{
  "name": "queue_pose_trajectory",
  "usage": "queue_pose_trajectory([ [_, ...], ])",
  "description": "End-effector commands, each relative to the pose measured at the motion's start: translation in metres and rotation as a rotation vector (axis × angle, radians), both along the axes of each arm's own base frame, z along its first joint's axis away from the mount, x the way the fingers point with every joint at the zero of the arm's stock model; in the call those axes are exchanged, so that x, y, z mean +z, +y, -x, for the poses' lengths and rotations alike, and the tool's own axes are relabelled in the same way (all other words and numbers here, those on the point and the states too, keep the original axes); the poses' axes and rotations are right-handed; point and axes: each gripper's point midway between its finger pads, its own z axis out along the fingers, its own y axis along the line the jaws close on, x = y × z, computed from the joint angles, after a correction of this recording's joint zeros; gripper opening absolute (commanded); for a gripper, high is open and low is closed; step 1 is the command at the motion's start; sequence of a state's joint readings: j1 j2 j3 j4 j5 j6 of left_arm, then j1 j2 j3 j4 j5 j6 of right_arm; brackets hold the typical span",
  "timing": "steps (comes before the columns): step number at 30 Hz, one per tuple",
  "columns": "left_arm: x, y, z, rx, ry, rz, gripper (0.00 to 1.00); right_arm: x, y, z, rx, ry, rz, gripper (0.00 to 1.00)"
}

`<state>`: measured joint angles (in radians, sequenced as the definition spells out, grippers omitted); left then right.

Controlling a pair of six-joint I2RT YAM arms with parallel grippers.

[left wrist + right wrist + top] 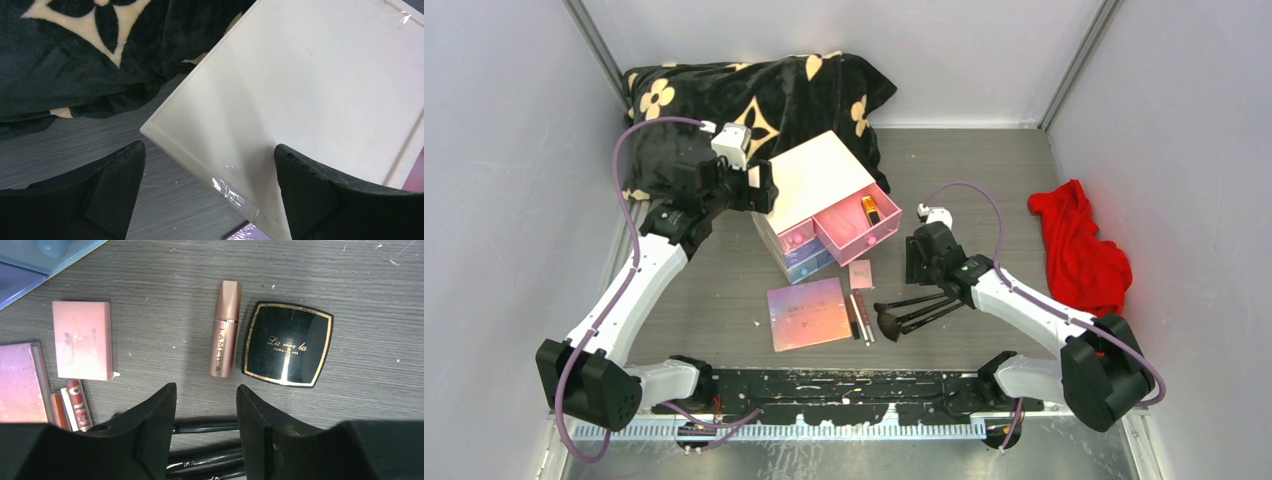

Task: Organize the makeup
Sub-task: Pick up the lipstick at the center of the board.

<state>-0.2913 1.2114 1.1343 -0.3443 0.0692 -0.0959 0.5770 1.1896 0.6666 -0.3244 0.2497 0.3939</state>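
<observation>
Right fingers [155, 412] half open, empty, over gold tube [225, 327] near front of drawer box [819, 175]. Left fingers [117, 172] wide open, empty, above box top. Likely picking tube; next: descend, close, carry to open drawer [864, 240].

Table [350, 270]: grey wood-grain, matt, flecked with pale scratches.
Black compact [287, 343], centre right of the right wrist view: high gloss with glare, gold metallic edging.
Tube [225, 328] beside it: rose-gold, satin metallic sheen.
Small pink compact [83, 340], left: matt, smudged.
Brush handles [205, 426], lower centre: glossy black.
Palette [809, 313], lower centre of the top view: iridescent pink-purple sheen.
Box [310, 90]: smooth cream plastic, semi-gloss; shiny clear tape [227, 192] at its edge.
Blanket [60, 60], upper left: deep plush pile.
Red cloth [1079, 245], right: soft, crumpled, matt.
</observation>
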Motion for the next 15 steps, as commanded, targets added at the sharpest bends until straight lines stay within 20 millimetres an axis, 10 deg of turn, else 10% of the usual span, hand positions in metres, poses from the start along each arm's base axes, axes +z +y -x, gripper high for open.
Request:
queue_pose_trajectory([
  [1,0.011,0.002,-0.006,0.002,-0.045,0.002,1.00,0.006,0.010,-0.019,-0.014,-0.053,-0.109,0.53],
  [15,0.010,0.004,-0.005,0.011,-0.042,-0.004,1.00,-0.016,0.016,-0.039,-0.001,-0.001,-0.096,0.52],
])
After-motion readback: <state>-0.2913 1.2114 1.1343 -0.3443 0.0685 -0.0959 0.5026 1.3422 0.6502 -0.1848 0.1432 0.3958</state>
